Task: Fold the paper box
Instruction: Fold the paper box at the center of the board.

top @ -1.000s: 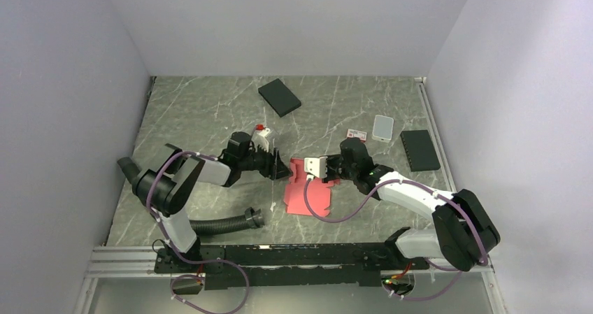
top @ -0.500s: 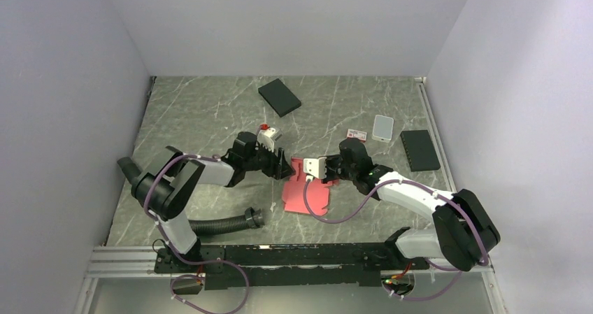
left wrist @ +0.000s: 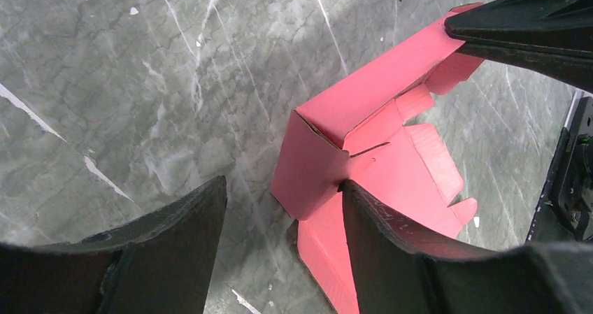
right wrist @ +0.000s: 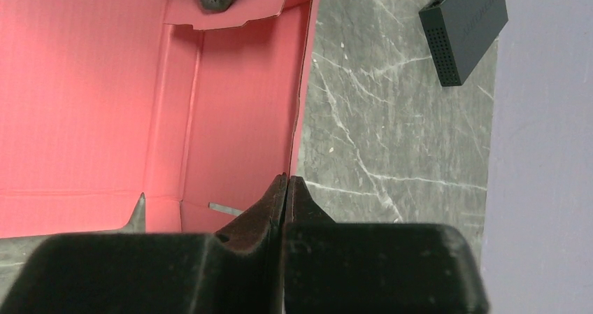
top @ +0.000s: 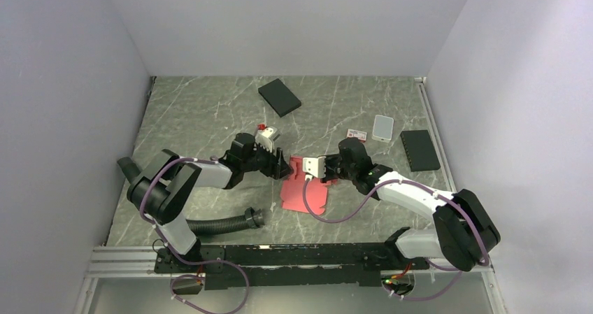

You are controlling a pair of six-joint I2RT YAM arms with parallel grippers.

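Two arms meet near the middle of the grey marbled bench (top: pixel 189 111). At the near left a black ribbed hose (top: pixel 220 224) lies on the bench. Further back lies a black flat box (top: pixel 280 97), well apart from the rest.

Then comes the left hand (left wrist: pixel 283 188). It is open, and between its two fingers (left wrist: pixel 175 244) we see one upright corner of the paper box (top: pixel 302 196). The left finger stands apart from the cardboard. The other finger lies over the flat sheet, and we cannot tell if it touches.

The paper box is in the middle of the bench, between both hands. Most of it lies flat, with its flaps spread toward the near side, and one long wall on its far side is raised. The right hand (right wrist: pixel 286 182) is closed and pinches this raised wall at its edge.

To the right, further back, lie a small red-and-white carton (top: pixel 356 134) and, just beside it, a white flat thing (top: pixel 382 127). Last, near the right edge of the bench, lies a second black box (top: pixel 419 150).
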